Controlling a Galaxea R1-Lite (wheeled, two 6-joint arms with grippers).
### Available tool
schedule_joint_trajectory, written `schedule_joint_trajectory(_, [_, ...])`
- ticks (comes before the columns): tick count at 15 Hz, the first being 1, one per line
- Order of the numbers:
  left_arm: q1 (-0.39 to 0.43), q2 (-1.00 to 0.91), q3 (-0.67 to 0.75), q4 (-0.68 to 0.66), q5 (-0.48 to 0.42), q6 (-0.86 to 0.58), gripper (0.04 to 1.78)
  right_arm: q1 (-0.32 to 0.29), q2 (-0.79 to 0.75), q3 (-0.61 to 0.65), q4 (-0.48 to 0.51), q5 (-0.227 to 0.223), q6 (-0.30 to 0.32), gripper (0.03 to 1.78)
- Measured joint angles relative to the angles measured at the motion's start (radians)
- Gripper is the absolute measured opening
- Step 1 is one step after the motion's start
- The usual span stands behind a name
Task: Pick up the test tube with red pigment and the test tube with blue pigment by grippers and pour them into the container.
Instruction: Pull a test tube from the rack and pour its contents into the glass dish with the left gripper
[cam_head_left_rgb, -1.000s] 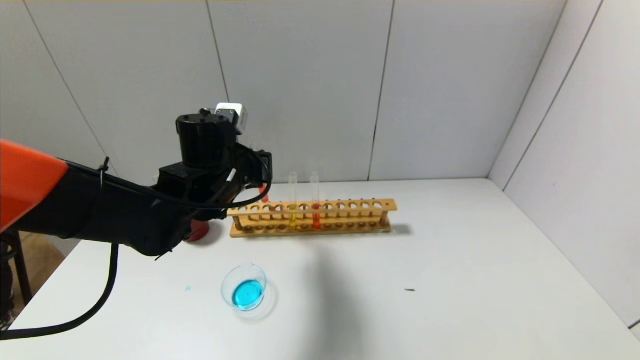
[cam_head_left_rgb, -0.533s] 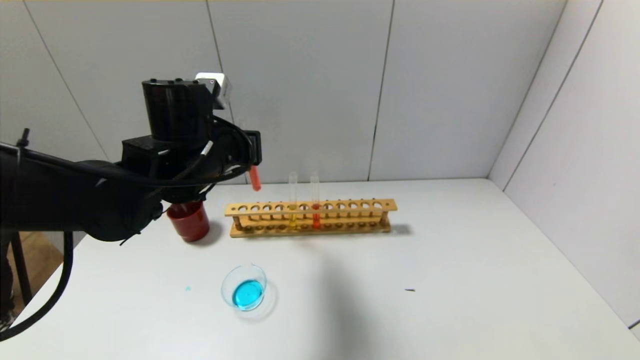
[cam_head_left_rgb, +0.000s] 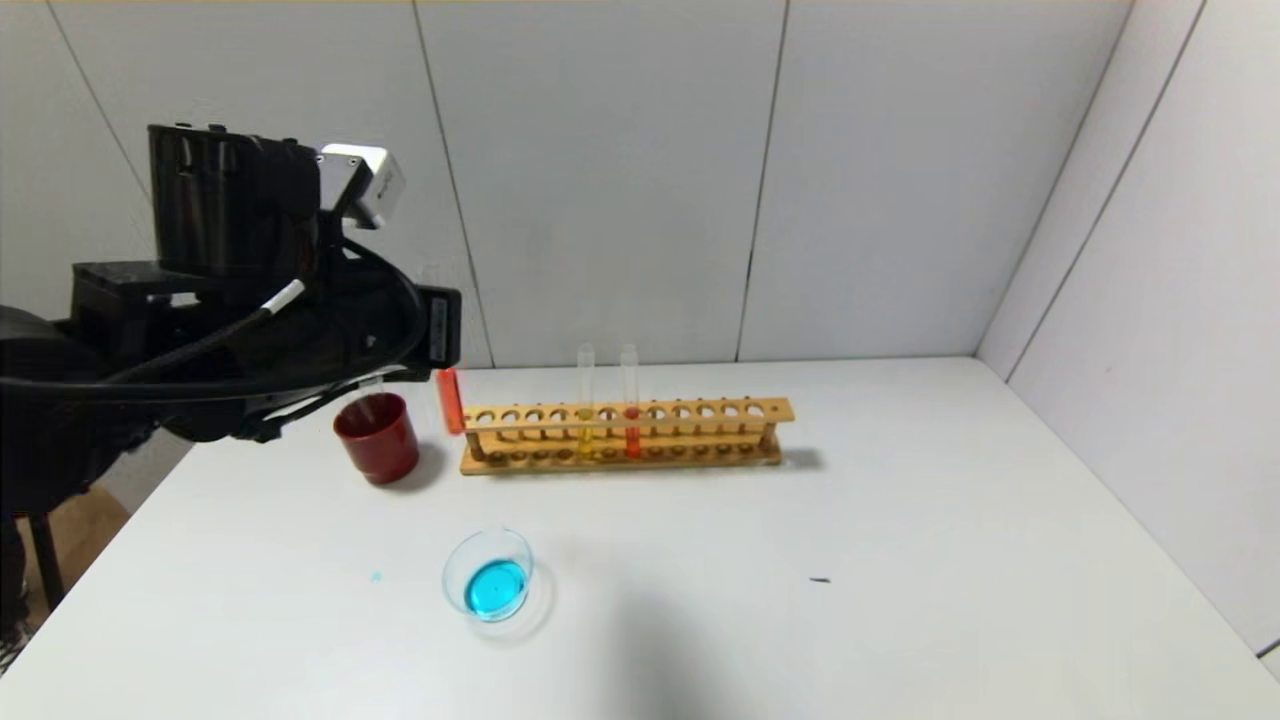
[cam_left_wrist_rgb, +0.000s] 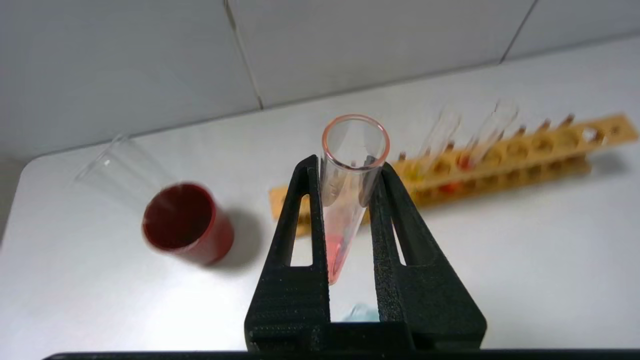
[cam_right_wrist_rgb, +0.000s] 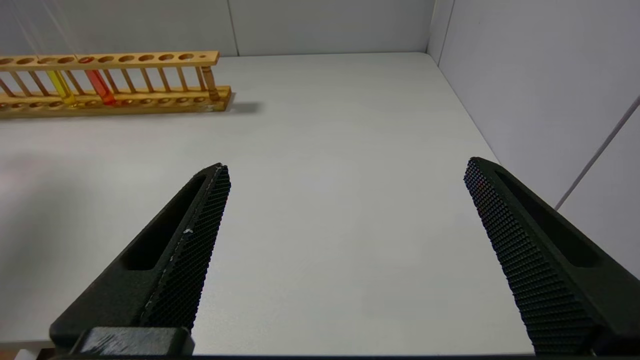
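As left gripper (cam_left_wrist_rgb: 350, 172) clasps, slim glass red tube (cam_left_wrist_rgb: 345, 200)

No text, label, brand, number or sign can be read anywhere in these views.
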Motion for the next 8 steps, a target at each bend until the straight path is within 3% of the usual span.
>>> schedule_joint_trajectory(8, [-0.008, -0.164, 0.163, 0.299, -0.12, 0.237, 0.3, 0.0, 0.0, 0.0, 0.0, -0.001, 0.0, 1.71])
